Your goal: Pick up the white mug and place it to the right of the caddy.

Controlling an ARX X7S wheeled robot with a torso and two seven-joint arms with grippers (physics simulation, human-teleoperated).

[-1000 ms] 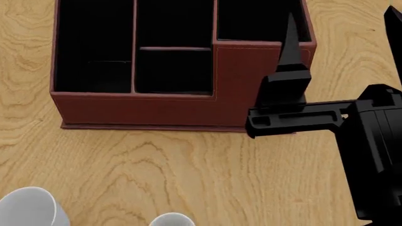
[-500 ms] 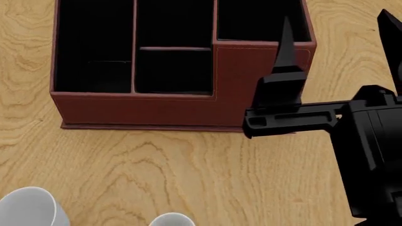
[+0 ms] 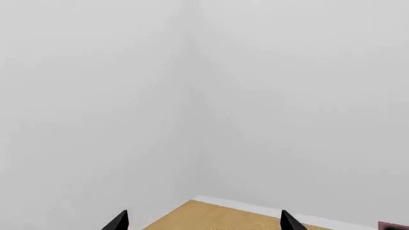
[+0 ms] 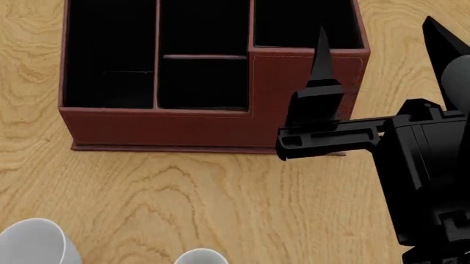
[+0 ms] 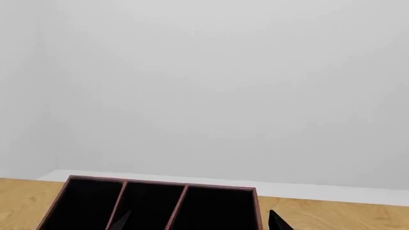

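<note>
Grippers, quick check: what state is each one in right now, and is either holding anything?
Left gripper: open, its two fingertips wide apart with nothing between them.
Right gripper: open and empty, above the caddy's right end.
</note>
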